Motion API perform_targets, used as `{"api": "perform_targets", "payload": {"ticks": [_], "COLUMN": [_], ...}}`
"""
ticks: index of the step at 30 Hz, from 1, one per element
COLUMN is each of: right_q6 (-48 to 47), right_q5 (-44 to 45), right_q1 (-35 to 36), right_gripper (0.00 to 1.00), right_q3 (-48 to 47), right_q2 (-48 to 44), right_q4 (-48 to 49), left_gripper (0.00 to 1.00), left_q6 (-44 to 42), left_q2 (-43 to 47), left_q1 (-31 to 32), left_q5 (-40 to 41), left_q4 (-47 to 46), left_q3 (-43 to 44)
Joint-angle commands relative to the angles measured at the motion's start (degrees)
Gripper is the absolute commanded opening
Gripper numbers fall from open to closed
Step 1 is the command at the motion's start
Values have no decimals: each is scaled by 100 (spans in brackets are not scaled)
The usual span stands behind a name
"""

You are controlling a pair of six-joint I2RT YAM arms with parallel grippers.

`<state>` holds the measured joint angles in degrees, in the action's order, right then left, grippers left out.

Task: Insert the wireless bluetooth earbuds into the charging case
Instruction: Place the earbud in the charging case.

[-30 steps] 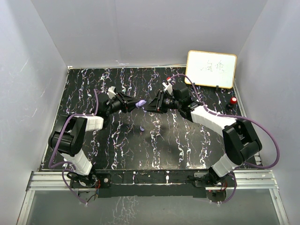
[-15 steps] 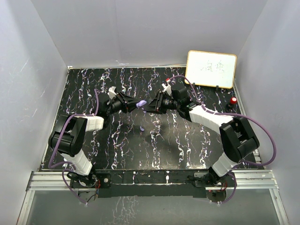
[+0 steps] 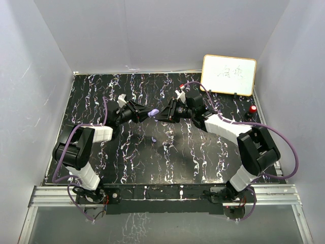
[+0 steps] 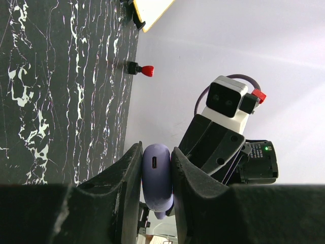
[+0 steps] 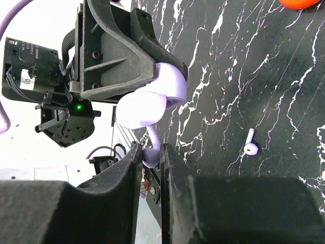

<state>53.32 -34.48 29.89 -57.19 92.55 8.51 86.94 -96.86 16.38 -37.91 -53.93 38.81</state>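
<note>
Near: loose earbud (image 5: pixel 250 145) lies on the table (image 3: pixel 203 152). It looks light, smooth and apt to skid.

Farther, aloft: right gripper (image 5: pixel 151 152) pinches second earbud (image 5: pixel 150 136) by its head, probably the surest hold. Just beyond, left gripper (image 3: pixel 143 113) clamps the purple case (image 5: pixel 152 96), seemingly open.

Charging case (image 4: pixel 157 175), clamped in my left gripper (image 4: pixel 156 152): smooth lilac plastic with a satin sheen. That gripper's fingers (image 4: pixel 121 178): matt black plastic, faintly grainy. Held earbud (image 5: pixel 151 142), pinched in my right gripper (image 5: pixel 151 152): the same smooth lilac plastic. Loose earbud (image 5: pixel 250 147): pale, glossy plastic. Table (image 3: pixel 193 152): black marble print with white veins, smooth, low sheen. Walls (image 3: pixel 152 35): matt white. Whiteboard (image 3: pixel 229 74): glossy white face, wood-coloured frame
</note>
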Motion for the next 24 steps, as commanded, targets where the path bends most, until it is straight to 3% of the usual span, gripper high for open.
{"api": "perform_targets", "payload": {"ticks": [1, 24], "right_q6": [74, 205], "right_q5": [-6, 85], "right_q1": [-25, -27], "right_gripper": [13, 13], "right_q3": [-4, 76], "right_q2": [21, 104], "right_q4": [442, 620], "left_gripper": [0, 0], "left_q6": [-56, -54], "left_q2": [349, 397], "left_q1": [48, 76], "left_q5": [-7, -5], "left_q4": [-20, 8], "left_q3": [204, 213]}}
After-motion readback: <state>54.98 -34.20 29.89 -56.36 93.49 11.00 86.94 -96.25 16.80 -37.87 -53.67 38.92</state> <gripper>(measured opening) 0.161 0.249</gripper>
